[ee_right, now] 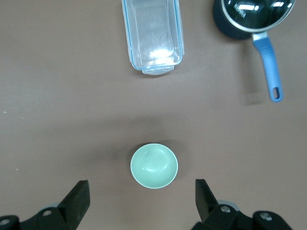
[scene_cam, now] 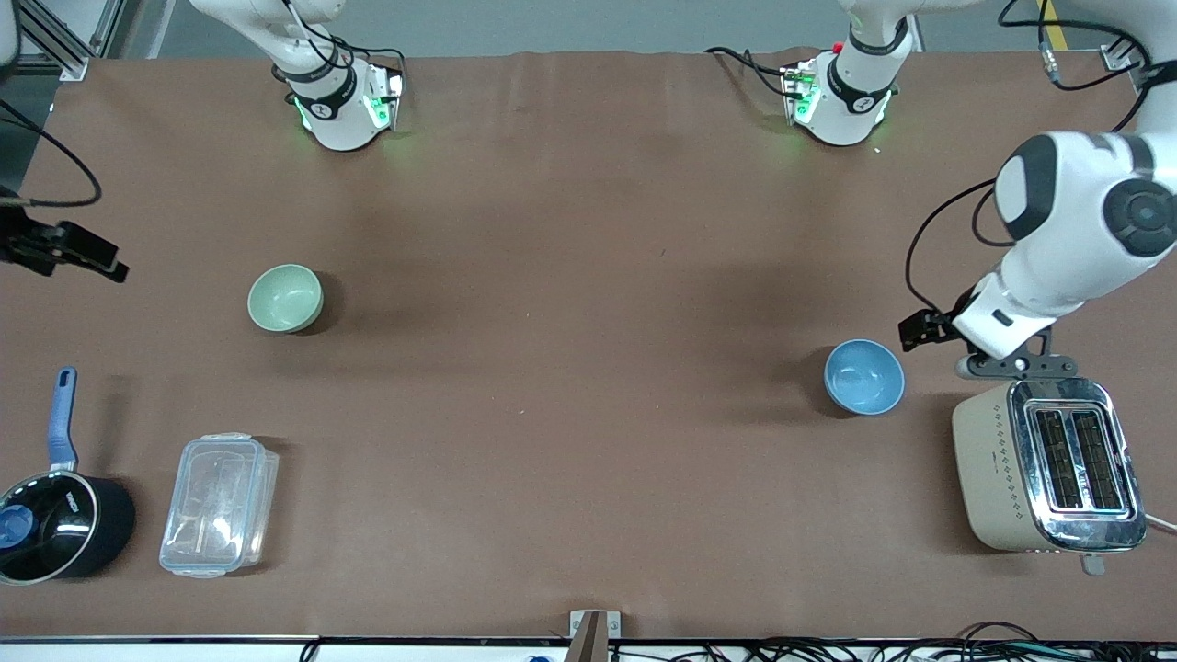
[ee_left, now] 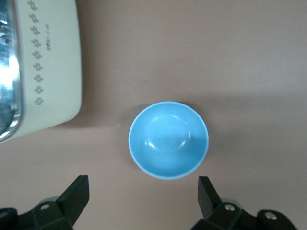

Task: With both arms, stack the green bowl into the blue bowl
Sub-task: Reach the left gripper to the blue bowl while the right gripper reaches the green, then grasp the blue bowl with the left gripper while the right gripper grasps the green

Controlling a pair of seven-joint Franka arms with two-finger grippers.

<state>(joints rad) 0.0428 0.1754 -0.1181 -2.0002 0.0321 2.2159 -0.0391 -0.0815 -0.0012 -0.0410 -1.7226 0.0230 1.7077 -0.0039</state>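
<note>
Front view: one green bowl (scene_cam: 285, 297), one blue bowl (scene_cam: 863, 376)

The green bowl (scene_cam: 285, 297) sits toward the right arm's end of the counter (scene_cam: 570, 368); the blue bowl (scene_cam: 863, 376) sits just beside the toaster (scene_cam: 1048, 464), toward the left arm's end.

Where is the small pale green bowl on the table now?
The small pale green bowl stands toward the right arm's end of the table, farther from the front camera than the clear plastic container.
</note>
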